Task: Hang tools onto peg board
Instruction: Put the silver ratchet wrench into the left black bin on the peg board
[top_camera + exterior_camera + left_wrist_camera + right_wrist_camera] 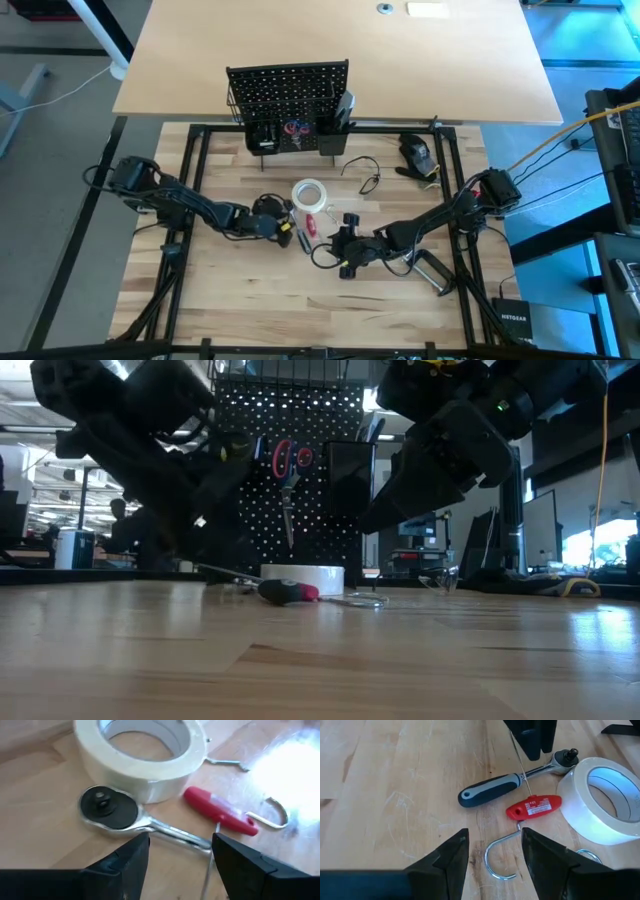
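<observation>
The peg board (pixel 288 88) stands upright at the far middle, with red-handled scissors (pixel 296 128) hanging on it. On the table lie a white tape roll (pixel 145 755), a ratchet wrench (pixel 107 807) with a grey-black handle (pixel 495 790), a small red-handled tool (pixel 534 806) with a thin shaft, and a metal hook (pixel 500 857). My left gripper (pixel 180 855) is open, just near of the tape roll. Its fingers stand either side of the ratchet's shaft and the thin shaft. My right gripper (pixel 492 855) is open above the hook.
A bulky black device (pixel 418 155) and a pair of clear glasses lie at the far right. A silver tool (pixel 432 270) rests near my right arm. A second hook (pixel 272 815) lies beside the red handle. Black frame rails (pixel 190 180) border the work area.
</observation>
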You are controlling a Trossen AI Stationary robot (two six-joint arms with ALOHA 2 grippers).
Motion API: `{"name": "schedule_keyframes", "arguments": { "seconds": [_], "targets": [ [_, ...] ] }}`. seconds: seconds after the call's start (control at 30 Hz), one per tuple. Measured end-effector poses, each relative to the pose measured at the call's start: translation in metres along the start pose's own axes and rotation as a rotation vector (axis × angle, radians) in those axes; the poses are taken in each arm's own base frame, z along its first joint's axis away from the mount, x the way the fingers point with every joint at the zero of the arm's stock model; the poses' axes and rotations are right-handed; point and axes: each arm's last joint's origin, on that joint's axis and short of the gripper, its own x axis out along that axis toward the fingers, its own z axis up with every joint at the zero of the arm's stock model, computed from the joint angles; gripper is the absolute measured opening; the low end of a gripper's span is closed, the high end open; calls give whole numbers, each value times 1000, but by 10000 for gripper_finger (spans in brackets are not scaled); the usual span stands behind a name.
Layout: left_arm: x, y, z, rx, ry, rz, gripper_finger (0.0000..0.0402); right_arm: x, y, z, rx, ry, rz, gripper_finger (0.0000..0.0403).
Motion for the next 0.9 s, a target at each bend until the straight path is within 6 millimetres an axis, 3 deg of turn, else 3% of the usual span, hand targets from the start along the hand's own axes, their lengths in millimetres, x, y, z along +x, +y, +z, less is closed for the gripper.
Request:
{"name": "schedule_keyframes", "arguments": {
  "seconds": [0.17, 0.33, 0.9],
  "targets": [
    [13, 1, -7, -4, 18, 49, 205, 0, 0, 0, 1, -2, 0, 182],
    [25, -5, -1, 18, 21, 59, 205, 0, 0, 0, 1, -3, 0, 182],
    [28, -7, 11, 6, -62, 110, 205, 0, 0, 0, 0, 1, 0, 182]
  ]
}}
